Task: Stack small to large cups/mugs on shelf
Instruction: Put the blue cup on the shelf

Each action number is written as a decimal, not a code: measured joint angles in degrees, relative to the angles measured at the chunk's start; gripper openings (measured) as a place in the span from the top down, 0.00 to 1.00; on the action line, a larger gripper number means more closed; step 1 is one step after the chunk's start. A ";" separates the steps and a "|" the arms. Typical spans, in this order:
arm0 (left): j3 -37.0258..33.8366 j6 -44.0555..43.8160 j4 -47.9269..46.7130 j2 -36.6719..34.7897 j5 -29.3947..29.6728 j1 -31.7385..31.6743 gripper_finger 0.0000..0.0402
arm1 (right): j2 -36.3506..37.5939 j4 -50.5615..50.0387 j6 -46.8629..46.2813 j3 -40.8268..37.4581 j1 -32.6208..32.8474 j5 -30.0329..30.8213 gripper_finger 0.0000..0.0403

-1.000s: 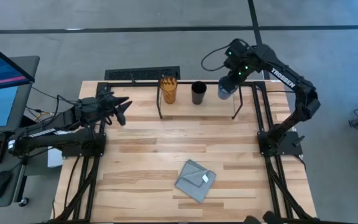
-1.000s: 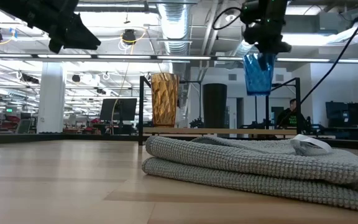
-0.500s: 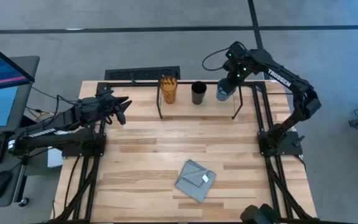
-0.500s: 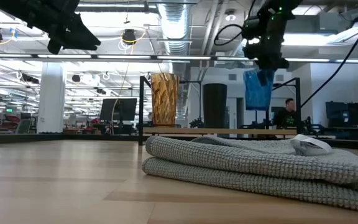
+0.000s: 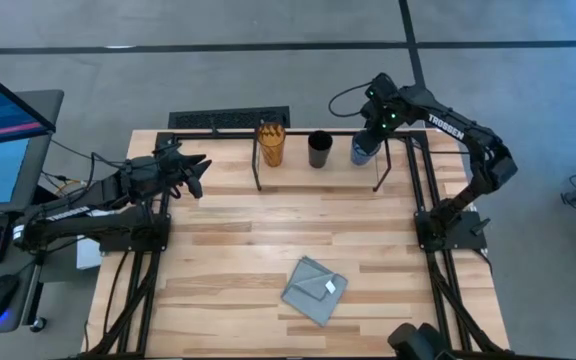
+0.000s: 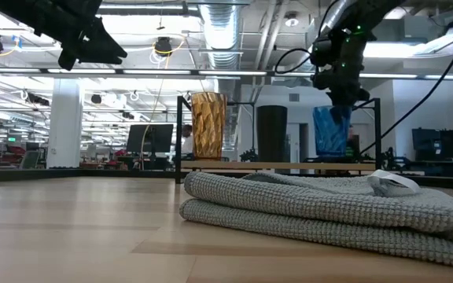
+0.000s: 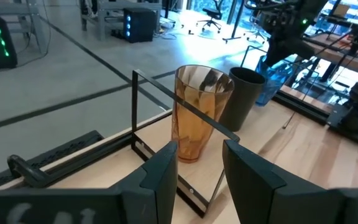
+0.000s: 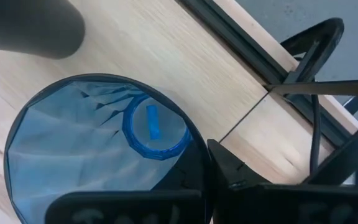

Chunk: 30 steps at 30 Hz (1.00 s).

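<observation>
From above, the shelf (image 5: 298, 172), a pale wooden board inside a thin black metal frame, sits at the upper middle of the frame on the striped butcher-block tabletop (image 5: 228, 260). Three cups stand on it in a row: a ribbed amber tumbler (image 5: 271, 144) at the left, a matte black cup (image 5: 319, 149) in the middle, and a clear blue cup (image 5: 362, 150) at the right. The right hand (image 5: 373, 128) sits over the blue cup's rim, closed on it. The left hand (image 5: 193, 171) hangs at the left of the frame, well apart from the shelf, fingers parted and empty. A grey folded cloth (image 5: 314, 289) lies at the lower middle.

From table height, the cloth (image 6: 329, 208) fills the foreground with a coarse waffle weave. Behind it, the faceted amber tumbler (image 6: 208, 126), the smooth black cup (image 6: 271, 134) and the blue cup (image 6: 331, 132) line up on the board, the right hand (image 6: 338, 86) gripping the blue one from above. The left hand (image 6: 85, 35) shows at the upper left.

From the left wrist, two dark fingers (image 7: 160, 174) frame the glossy tumbler (image 7: 199, 112), with the black cup (image 7: 241, 96) and blue cup (image 7: 272, 78) behind it.

From the right wrist, the blue cup (image 8: 98, 155) is seen down its mouth, a round base ring inside and one finger (image 8: 210, 168) against its rim.
</observation>
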<state>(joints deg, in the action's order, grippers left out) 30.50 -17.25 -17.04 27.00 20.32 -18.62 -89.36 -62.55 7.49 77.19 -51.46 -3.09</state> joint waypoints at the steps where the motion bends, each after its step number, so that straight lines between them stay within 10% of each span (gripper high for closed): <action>1: 0.01 -0.36 0.00 0.00 -0.01 -0.01 0.70 | 0.00 0.26 0.04 -0.12 -0.25 -0.04 0.97; 30: 0.00 -1.61 -0.32 -0.02 -0.01 -0.01 0.70 | 0.02 1.75 13.25 -0.66 -0.65 0.15 0.97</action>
<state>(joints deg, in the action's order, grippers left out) 30.50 -18.85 -17.36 26.99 20.32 -18.63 -89.34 -60.80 20.74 76.53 -52.12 -2.94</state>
